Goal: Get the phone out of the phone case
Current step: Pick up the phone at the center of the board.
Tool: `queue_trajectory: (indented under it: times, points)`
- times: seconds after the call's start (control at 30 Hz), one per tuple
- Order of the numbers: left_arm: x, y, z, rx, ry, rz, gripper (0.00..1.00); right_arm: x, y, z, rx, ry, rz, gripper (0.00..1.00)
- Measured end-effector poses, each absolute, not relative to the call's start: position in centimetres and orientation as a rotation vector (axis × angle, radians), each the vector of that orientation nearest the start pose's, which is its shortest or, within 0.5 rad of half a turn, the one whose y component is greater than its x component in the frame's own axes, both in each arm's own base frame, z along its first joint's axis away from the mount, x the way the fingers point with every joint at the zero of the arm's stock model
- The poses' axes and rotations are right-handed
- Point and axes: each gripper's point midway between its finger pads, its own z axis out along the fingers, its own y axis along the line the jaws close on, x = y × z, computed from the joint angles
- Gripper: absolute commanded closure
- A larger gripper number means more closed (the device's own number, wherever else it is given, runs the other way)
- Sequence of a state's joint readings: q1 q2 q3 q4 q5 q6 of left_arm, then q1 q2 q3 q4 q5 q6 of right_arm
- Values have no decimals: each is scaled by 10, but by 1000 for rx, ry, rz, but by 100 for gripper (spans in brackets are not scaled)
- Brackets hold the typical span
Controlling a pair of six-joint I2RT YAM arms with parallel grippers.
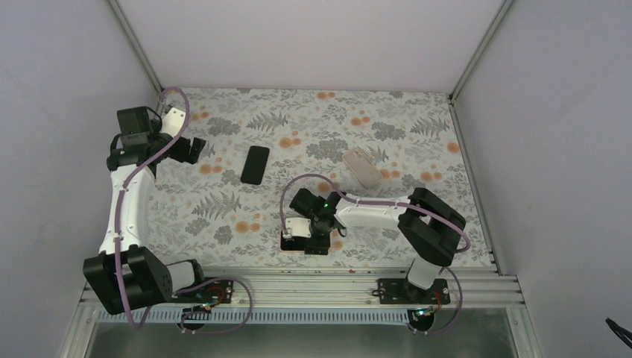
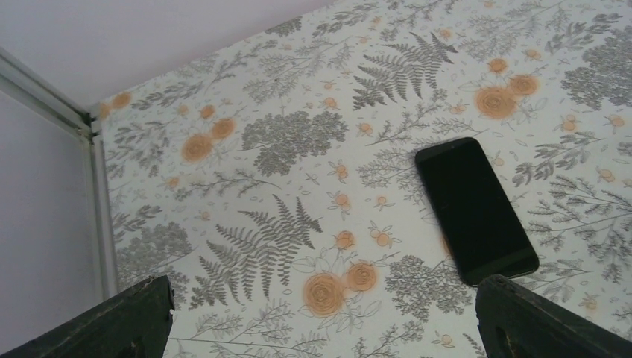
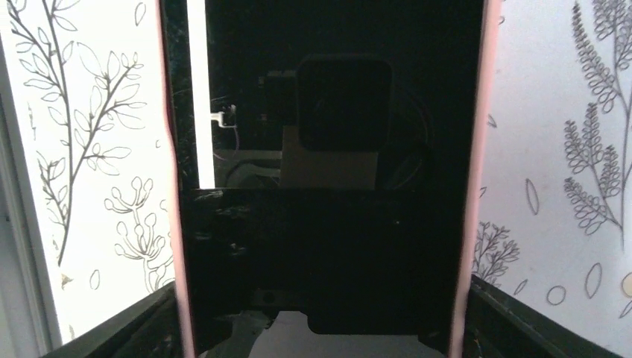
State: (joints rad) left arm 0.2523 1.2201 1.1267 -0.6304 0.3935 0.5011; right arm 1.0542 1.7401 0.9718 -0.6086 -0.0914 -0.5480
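Observation:
A black phone [image 3: 328, 224] sits in a pink case [image 3: 468, 186] and lies screen up near the table's front edge. It shows as a dark patch under the right wrist in the top view [image 1: 292, 243]. My right gripper [image 3: 324, 317] [image 1: 307, 237] points down over it, one finger against each long side of the case. My left gripper [image 1: 195, 149] [image 2: 320, 328] is open and empty at the far left, held above the cloth.
A bare black phone [image 1: 255, 164] [image 2: 477, 209] lies on the floral cloth, right of the left gripper. A beige case or phone [image 1: 362, 166] lies at the middle right. White walls with metal posts enclose the table, and a rail runs along the front.

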Motion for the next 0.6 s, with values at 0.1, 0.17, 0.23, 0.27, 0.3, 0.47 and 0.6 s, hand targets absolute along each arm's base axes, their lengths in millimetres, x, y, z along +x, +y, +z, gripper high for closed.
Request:
queue_trajectory:
  times: [0.1,0.17,0.23,0.27,0.3,0.47,0.6]
  points:
    - [357,13,238,502,2206,-87,0,147,295,7,-2127,2054,208,31]
    - [358,-3,230,552,2238,-148,0,148,297,10,-2103,2042,210,34]
    - [358,-21,219,612,2276,-229,0,151,297,13,-2081,2029,193,37]
    - [357,-31,213,642,2297,-279,0,153,296,14,-2070,2019,180,38]
    - [355,-41,207,673,2320,-335,0,157,296,16,-2055,2009,160,39]
    - [335,-91,179,819,2423,-669,0,185,289,33,-1947,1979,2,39]
    - [311,-128,162,917,2480,-885,0,208,290,62,-1836,1927,-65,38]
